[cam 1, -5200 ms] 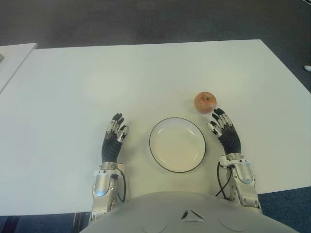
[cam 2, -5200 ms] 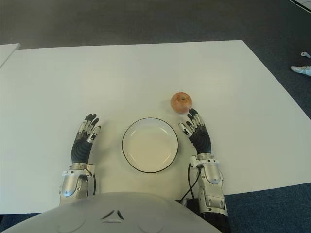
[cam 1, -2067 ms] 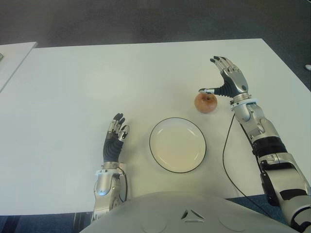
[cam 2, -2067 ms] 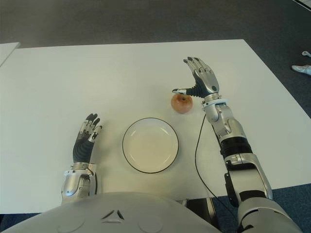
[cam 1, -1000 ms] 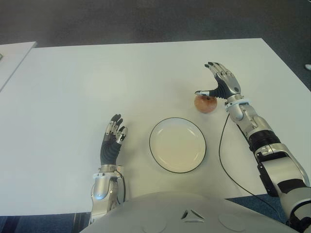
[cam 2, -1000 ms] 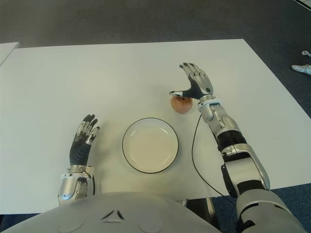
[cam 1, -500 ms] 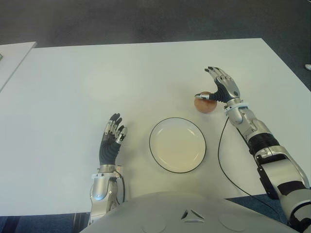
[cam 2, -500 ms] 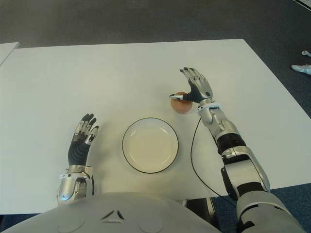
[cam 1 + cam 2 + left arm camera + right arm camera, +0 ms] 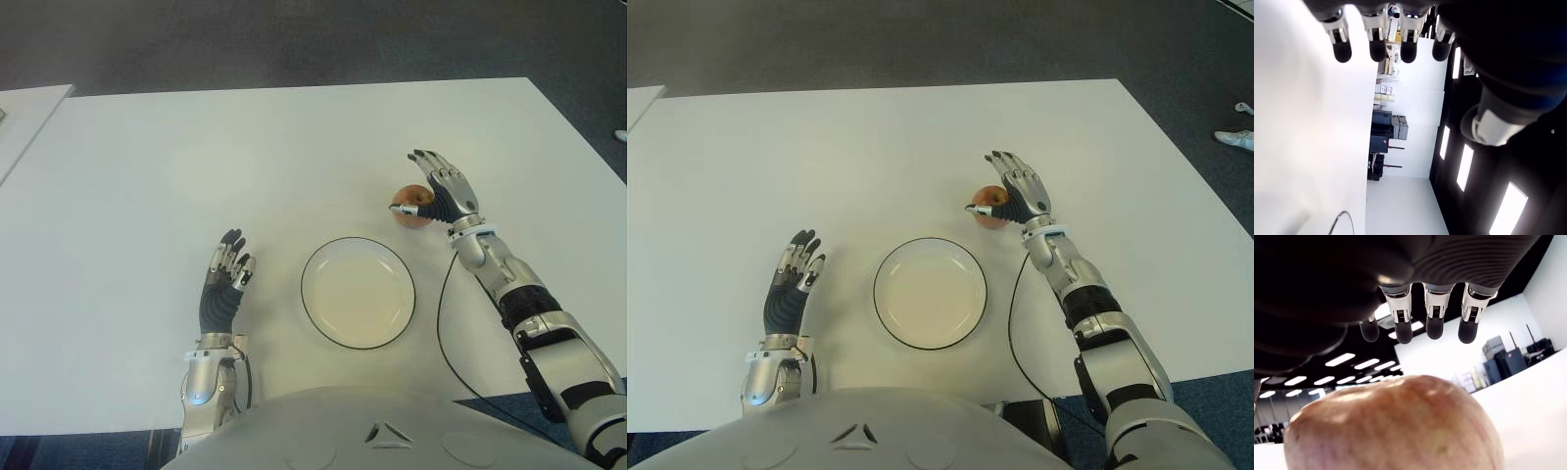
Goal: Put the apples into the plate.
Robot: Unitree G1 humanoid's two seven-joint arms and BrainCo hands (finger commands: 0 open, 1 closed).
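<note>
The right hand cups over the apple, fingers spread, not gripping it. The plate lies at seven o'clock from the apple. The left hand shows open at the plate's nine o'clock.

White bench filling most of view, surface plain, catching soft even light. Dark grey carpeted floor running beyond far edge and showing at right side. Second white tabletop poking in at far left, narrow gap separating it from bench. Long ceiling light panels glowing overhead. White wall standing behind dark cabinets.
</note>
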